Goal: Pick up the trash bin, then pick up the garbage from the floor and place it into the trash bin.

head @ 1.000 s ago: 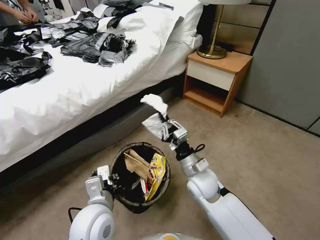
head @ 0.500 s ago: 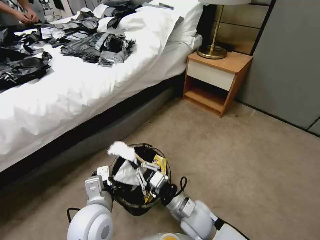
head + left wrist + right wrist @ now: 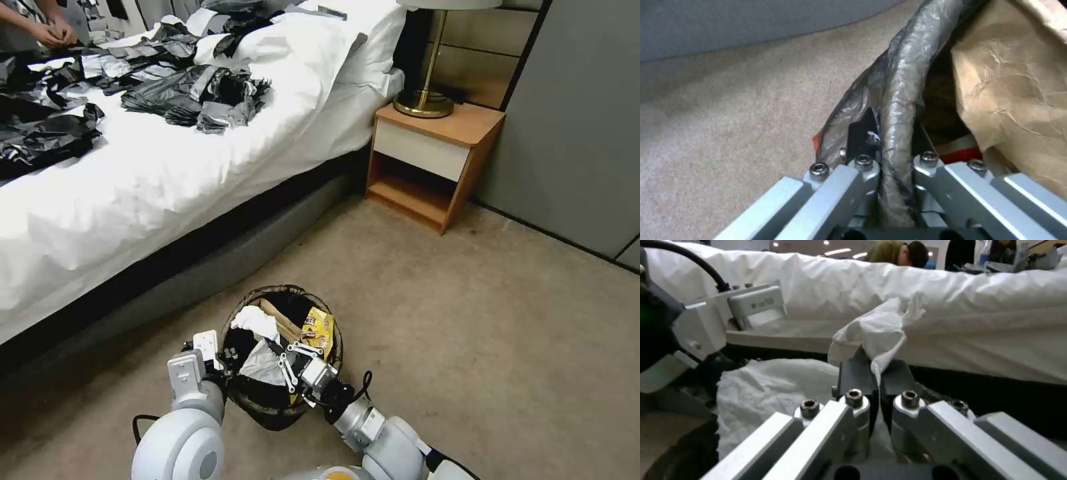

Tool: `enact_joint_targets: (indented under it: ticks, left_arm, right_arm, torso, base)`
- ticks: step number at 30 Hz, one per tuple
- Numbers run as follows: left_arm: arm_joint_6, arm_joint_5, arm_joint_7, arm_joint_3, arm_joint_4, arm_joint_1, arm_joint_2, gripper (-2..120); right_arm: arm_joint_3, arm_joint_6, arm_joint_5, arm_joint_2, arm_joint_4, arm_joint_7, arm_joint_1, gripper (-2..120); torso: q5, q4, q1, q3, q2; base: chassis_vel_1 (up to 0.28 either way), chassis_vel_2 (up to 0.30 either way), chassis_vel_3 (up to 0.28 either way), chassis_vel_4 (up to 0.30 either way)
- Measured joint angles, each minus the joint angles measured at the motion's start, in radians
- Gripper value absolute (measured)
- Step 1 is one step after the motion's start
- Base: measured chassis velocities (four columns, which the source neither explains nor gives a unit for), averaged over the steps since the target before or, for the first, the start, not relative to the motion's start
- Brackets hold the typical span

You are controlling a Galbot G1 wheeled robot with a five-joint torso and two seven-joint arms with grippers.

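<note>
The trash bin (image 3: 283, 289), lined with a dark bag, is held just above the carpet in front of me. My left gripper (image 3: 227, 359) is shut on its near-left rim (image 3: 896, 133). Inside lie a crumpled brown paper bag (image 3: 283, 323) (image 3: 1018, 83), a yellow snack wrapper (image 3: 317, 327) and a red-and-white cup (image 3: 956, 150). My right gripper (image 3: 275, 348) (image 3: 876, 373) reaches over the bin's near side and is shut on a white tissue (image 3: 257, 321) (image 3: 876, 333). The tissue hangs inside the bin's mouth, part of it draped lower (image 3: 261, 367).
A bed (image 3: 167, 173) with white sheets and a pile of black bags runs along the left. A wooden nightstand (image 3: 433, 160) with a brass lamp (image 3: 427, 100) stands in the far corner. Open carpet (image 3: 500, 333) spreads to the right of the bin.
My right gripper has carried the tissue from beyond the bin back over the rim and lowered it into the bin's mouth. The left gripper and bin have stayed put.
</note>
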Motion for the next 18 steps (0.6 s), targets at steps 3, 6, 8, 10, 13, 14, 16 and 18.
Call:
enact_joint_targets:
  ticks: [3, 6, 8, 10, 13, 14, 16, 18]
  left_arm:
    - [0.0, 0.0, -0.001, 0.0, -0.005, 0.002, -0.002, 0]
    - [0.0, 0.0, -0.001, 0.002, -0.007, 0.003, -0.003, 0]
    - [0.0, 0.0, -0.001, 0.002, -0.008, 0.004, -0.004, 0]
    - [0.0, 0.0, -0.001, 0.002, -0.008, 0.005, -0.004, 0]
    - [0.0, 0.001, -0.001, 0.003, -0.008, 0.007, -0.004, 0]
    - [0.0, 0.001, -0.001, 0.004, -0.009, 0.008, -0.004, 0]
    - [0.0, 0.001, -0.001, 0.005, -0.01, 0.01, -0.004, 0]
    - [0.0, 0.001, -0.001, 0.006, -0.01, 0.011, -0.003, 0]
  right_arm:
    - [-0.001, -0.002, 0.003, 0.003, -0.01, 0.001, 0.006, 0]
    - [-0.003, -0.013, 0.003, 0.003, -0.016, 0.001, 0.01, 0]
    - [-0.007, -0.02, 0.001, 0.001, -0.021, 0.003, 0.013, 7]
    - [-0.01, -0.023, -0.001, -0.001, -0.024, 0.003, 0.015, 12]
    - [-0.016, -0.027, -0.002, -0.003, -0.025, 0.006, 0.018, 22]
    - [-0.019, -0.031, -0.002, -0.005, -0.025, 0.008, 0.021, 27]
    - [-0.025, -0.043, -0.002, -0.01, -0.022, 0.017, 0.03, 37]
    - [-0.028, -0.051, -0.001, -0.014, -0.018, 0.024, 0.034, 40]
  torso:
    - [0.0001, 0.0, 0.0, 0.0, 0.0]
    - [0.0, 0.0, 0.0, 0.0, 0.0]
    - [0.0, 0.0, 0.0, 0.0, 0.0]
    - [0.0, 0.0, 0.0, 0.0, 0.0]
    - [0.0001, 0.0, 0.0, 0.0, 0.0]
    - [0.0, 0.0, 0.0, 0.0, 0.0]
    - [0.0001, 0.0, 0.0, 0.0, 0.0]
    - [0.0, 0.0, 0.0, 0.0, 0.0]
  base:
    - [0.0, 0.0, 0.0, 0.0]
    - [0.0, 0.0, 0.0, 0.0]
    - [0.0, 0.0, 0.0, 0.0]
    - [0.0, 0.0, 0.0, 0.0]
    - [0.0, 0.0, 0.0, 0.0]
    - [0.0, 0.0, 0.0, 0.0]
    - [0.0, 0.0, 0.0, 0.0]
    - [0.0, 0.0, 0.0, 0.0]
